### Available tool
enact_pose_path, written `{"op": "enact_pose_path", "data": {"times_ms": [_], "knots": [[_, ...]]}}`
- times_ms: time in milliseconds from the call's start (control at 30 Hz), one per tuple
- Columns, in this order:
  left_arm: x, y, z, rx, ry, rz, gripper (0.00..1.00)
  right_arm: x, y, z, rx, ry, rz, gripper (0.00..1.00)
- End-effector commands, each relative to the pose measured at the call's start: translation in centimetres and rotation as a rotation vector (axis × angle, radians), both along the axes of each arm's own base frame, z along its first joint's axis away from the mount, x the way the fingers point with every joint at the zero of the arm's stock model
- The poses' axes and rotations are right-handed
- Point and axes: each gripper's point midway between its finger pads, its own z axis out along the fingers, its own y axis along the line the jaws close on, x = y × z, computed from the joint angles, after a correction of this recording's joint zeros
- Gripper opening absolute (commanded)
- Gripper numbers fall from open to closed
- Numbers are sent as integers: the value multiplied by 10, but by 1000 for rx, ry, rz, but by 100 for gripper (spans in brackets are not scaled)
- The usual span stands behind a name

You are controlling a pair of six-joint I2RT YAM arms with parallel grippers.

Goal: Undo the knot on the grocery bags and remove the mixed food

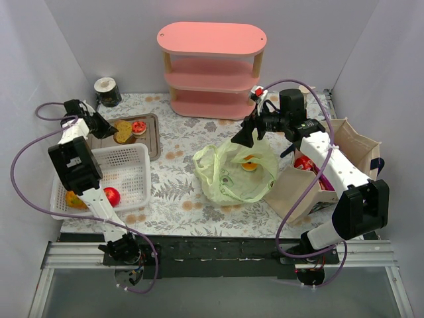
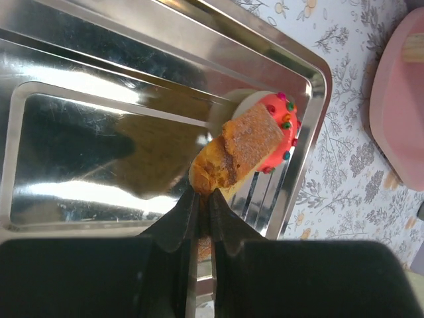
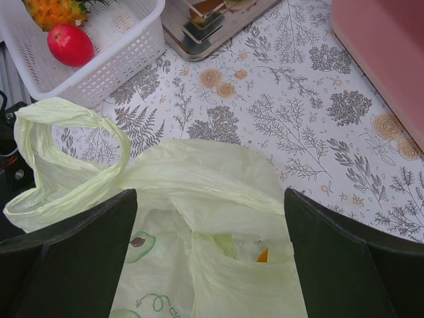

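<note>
**Left gripper** (image 2: 201,207): jaws are nearly together and appear to be pinching the end of a sugared pastry (image 2: 242,149), though the contact itself is partly hidden. The pastry is hanging over the steel tray (image 2: 79,40), touching a red-iced pastry (image 2: 283,122). Advised: lowering it flat onto bare tray before opening.

**Right gripper** (image 3: 209,199): fingers are spread wide, hovering over the pale green plastic bag (image 3: 199,175). Its handle loop (image 3: 79,119) is lying loose, with no knot showing. An orange (image 3: 263,256) is sitting inside. The beige tote (image 1: 354,142) is standing just beside the bag.

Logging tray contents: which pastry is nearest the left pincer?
The brown sugar-dusted pastry, gripped at the left pincer tips; the red-iced sprinkled one lies beyond it.
</note>
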Motion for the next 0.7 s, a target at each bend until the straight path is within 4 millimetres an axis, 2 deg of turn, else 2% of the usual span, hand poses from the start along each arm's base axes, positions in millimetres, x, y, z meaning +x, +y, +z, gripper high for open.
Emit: {"op": "enact_pose_path", "data": {"times_ms": [0, 100, 233, 267, 367, 400, 533, 600, 667], "knots": [[21, 7, 23, 9, -71, 44, 0, -5, -5, 10, -4, -51, 1, 98], [22, 15, 16, 30, -49, 83, 0, -6, -6, 8, -14, -45, 3, 98], [24, 8, 17, -23, -58, 94, 0, -4, -6, 7, -27, -51, 4, 98], [24, 3, 21, -53, -71, 78, 0, -4, -6, 7, -28, -49, 6, 98], [26, -23, 50, -172, -166, -10, 0, -4, -6, 6, -34, -50, 11, 98], [28, -23, 60, -175, -187, 1, 0, -4, -6, 5, -36, -49, 11, 98], [32, -20, 67, -161, -190, 33, 0, -4, -4, 3, -37, -41, 20, 98], [35, -13, 60, -121, -178, 36, 0, -5, -2, 2, -38, -35, 25, 98], [42, -5, 61, -86, -187, 54, 0, -5, 1, 1, -42, -35, 36, 98]]}}
